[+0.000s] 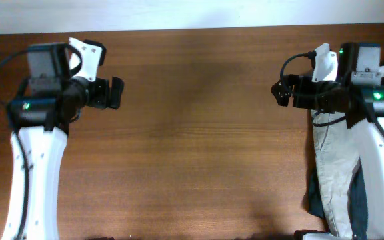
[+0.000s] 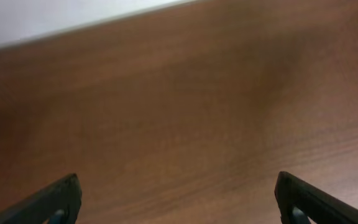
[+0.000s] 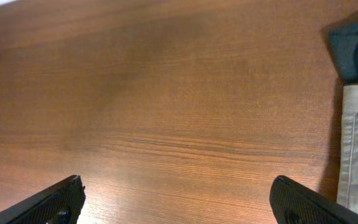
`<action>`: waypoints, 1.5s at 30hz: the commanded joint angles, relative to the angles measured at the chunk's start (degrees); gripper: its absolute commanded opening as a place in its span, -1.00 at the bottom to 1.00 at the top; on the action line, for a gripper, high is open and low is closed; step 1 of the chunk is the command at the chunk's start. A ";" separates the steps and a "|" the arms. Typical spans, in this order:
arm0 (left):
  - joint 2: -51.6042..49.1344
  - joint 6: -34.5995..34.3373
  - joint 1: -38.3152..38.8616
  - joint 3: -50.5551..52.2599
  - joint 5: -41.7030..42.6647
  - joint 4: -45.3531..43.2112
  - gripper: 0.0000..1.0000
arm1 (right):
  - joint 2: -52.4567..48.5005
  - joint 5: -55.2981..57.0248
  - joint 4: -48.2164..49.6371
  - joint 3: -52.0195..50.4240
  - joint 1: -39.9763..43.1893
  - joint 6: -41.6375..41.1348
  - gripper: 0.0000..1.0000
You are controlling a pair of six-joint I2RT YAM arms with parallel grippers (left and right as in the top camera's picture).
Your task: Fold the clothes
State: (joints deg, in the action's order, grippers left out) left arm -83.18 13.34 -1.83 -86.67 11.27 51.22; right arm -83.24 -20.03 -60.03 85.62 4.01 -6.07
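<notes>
right gripper (image 3: 176, 190) (black, spread) above wood-grain table (image 1: 192, 133); creased beige trousers (image 1: 332, 167) nearby

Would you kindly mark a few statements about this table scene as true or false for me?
1. The left tool and the right tool are both open and empty. True.
2. The beige trousers lie in the middle of the wooden table. False: they lie at its right edge, partly under the right arm.
3. A dark cloth lies next to the trousers. True.
4. The left tool rests on cloth. False: only bare table shows around it.
</notes>
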 commanded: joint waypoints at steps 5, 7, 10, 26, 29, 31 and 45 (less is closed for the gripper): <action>-5.27 -4.50 0.17 -0.96 2.69 3.30 0.98 | -13.62 11.72 3.50 2.62 11.17 -10.88 0.97; -5.27 -4.50 0.17 -0.96 2.69 3.32 0.99 | -21.59 11.43 6.54 6.80 20.72 -13.81 0.98; -5.27 -4.48 0.17 -0.96 2.64 3.32 0.98 | -28.52 10.73 14.38 9.57 31.36 -13.94 0.93; -5.18 -3.48 0.17 -2.01 -6.60 3.82 0.81 | -21.73 -8.33 18.32 13.60 30.18 -12.39 -0.92; -4.33 -4.42 -1.64 -7.85 -6.67 8.57 0.81 | -11.85 -8.24 17.44 13.62 17.27 -12.20 -0.92; -3.02 -6.97 -6.14 -13.75 -6.62 11.87 0.82 | -10.08 -8.04 17.46 13.62 1.16 -12.92 -0.92; -9.90 -4.63 -6.19 -16.44 1.42 14.25 0.96 | -11.82 5.68 3.82 14.10 -18.75 -10.45 0.56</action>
State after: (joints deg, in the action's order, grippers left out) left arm -85.17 6.92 -11.07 -102.65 11.38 64.62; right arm -96.47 -13.56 -54.70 99.26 -16.34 -16.69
